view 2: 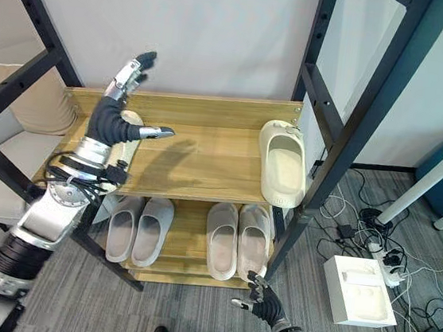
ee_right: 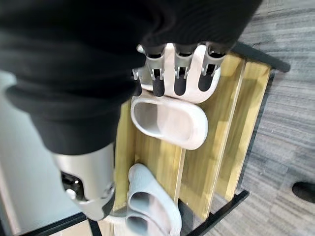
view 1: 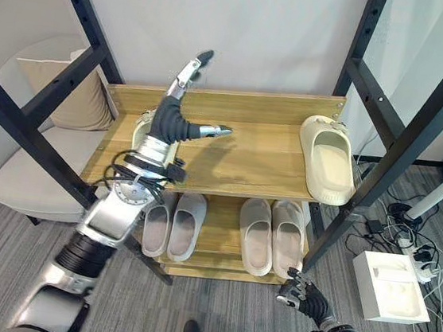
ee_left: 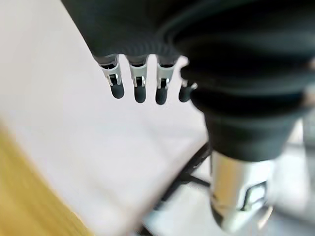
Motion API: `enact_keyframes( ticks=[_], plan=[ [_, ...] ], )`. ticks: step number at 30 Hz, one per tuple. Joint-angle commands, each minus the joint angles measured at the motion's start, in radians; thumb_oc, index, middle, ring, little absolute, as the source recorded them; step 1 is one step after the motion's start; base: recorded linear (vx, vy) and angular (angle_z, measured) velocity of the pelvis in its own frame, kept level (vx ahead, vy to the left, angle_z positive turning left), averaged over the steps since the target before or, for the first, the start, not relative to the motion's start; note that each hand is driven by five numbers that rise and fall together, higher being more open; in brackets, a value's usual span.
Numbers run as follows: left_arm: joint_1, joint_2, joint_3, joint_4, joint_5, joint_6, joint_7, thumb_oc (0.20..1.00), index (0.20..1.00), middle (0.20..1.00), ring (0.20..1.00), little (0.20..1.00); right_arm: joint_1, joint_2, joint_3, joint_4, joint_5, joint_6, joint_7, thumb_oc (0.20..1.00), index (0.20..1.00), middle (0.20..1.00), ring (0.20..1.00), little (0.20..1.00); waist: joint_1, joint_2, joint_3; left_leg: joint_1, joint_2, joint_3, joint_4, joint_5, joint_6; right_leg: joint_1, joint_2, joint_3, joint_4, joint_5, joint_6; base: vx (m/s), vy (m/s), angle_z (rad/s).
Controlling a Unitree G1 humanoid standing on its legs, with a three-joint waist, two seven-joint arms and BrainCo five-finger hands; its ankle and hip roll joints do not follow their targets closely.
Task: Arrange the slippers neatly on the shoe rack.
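My main worry is the cream slipper [view 1: 142, 131] at the left end of the shoe rack's [view 1: 238, 164] top shelf: my left hand [view 1: 172, 120] hangs right over it, and the forearm hides most of it, so I can't judge how it lies. If I bring the hand down blind, I may nudge it off the shelf's left edge or push it askew. The other top-shelf slipper [view 1: 328, 159] sits well apart at the right end, its heel reaching the front edge, so a careless sweep across the wood could tip it to the floor. The two look like a pair, so I judge they want bringing side by side.

On the lower shelf two pairs already stand in order, a grey pair [view 1: 173, 225] to the left and a cream pair [view 1: 271, 236] to the right.

The left arm reaches up from the lower left, the hand raised above the shelf with fingers straight and spread, thumb pointing out across the boards, holding nothing. The right hand [view 1: 301, 292] hangs low by the rack's right front corner, near the floor, fingers loosely extended and empty.
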Motion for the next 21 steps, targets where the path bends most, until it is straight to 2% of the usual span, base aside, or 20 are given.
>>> enact_keyframes(
  ticks=[1,2,3,4,6,15,21],
  plan=[
    [-0.148,-0.014,-0.014,0.034,0.260,0.022,0.153,1.000,1.000,1.000,1.000,1.000,-0.035,0.008,-0.005,-0.075,0.041,-0.081,-0.014,1.000,1.000,1.000,1.000,1.000,0.016,-0.024,0.026,0.113,0.044,-0.012,-0.005,-0.156,-0.053,-0.030,-0.043,-0.049,0.000,-0.010,0.046,0.04,0.014,-0.03],
    [-0.165,0.041,-0.014,0.068,0.358,0.067,0.185,1.000,1.000,1.000,1.000,1.000,-0.028,0.005,0.000,-0.077,0.050,-0.085,-0.012,1.000,1.000,1.000,1.000,1.000,0.011,-0.021,0.025,0.115,0.044,-0.007,-0.005,-0.159,-0.053,-0.032,-0.045,-0.046,0.000,-0.009,0.049,0.00,0.000,0.00],
    [-0.174,0.065,-0.018,0.084,0.398,0.086,0.200,1.000,1.000,1.000,1.000,1.000,-0.027,0.003,0.002,-0.081,0.055,-0.086,-0.014,1.000,1.000,1.000,1.000,1.000,0.010,-0.021,0.025,0.116,0.044,-0.005,-0.005,-0.161,-0.053,-0.033,-0.045,-0.044,0.000,-0.008,0.050,0.04,0.016,-0.10],
    [-0.189,0.132,-0.023,0.126,0.493,0.133,0.212,1.000,1.000,1.000,1.000,1.000,-0.026,-0.009,0.009,-0.084,0.053,-0.085,-0.011,1.000,1.000,1.000,1.000,1.000,0.008,-0.020,0.024,0.117,0.042,-0.002,-0.005,-0.165,-0.053,-0.038,-0.046,-0.039,0.000,-0.007,0.053,0.04,0.011,-0.07],
    [-0.192,0.172,-0.023,0.145,0.537,0.156,0.209,1.000,1.000,1.000,1.000,1.000,-0.022,-0.015,0.005,-0.092,0.056,-0.085,-0.008,1.000,1.000,1.000,1.000,1.000,0.007,-0.018,0.024,0.117,0.042,0.001,-0.005,-0.166,-0.053,-0.041,-0.048,-0.037,0.000,-0.005,0.054,0.04,0.007,-0.07],
    [-0.117,0.284,-0.004,0.233,0.657,0.212,0.156,1.000,1.000,1.000,1.000,1.000,0.020,-0.030,-0.051,-0.115,0.077,-0.083,0.001,1.000,1.000,1.000,1.000,1.000,-0.003,-0.022,0.028,0.112,0.038,0.021,-0.005,-0.174,-0.049,-0.066,-0.051,-0.015,0.000,0.004,0.062,0.01,0.011,-0.06],
    [-0.076,0.302,0.011,0.278,0.650,0.213,0.132,1.000,1.000,1.000,1.000,1.000,0.026,-0.030,-0.066,-0.124,0.075,-0.078,0.001,1.000,1.000,1.000,1.000,1.000,-0.006,-0.024,0.030,0.112,0.038,0.028,-0.005,-0.175,-0.047,-0.072,-0.052,-0.008,0.000,0.006,0.063,0.00,0.006,-0.04]
  ],
)
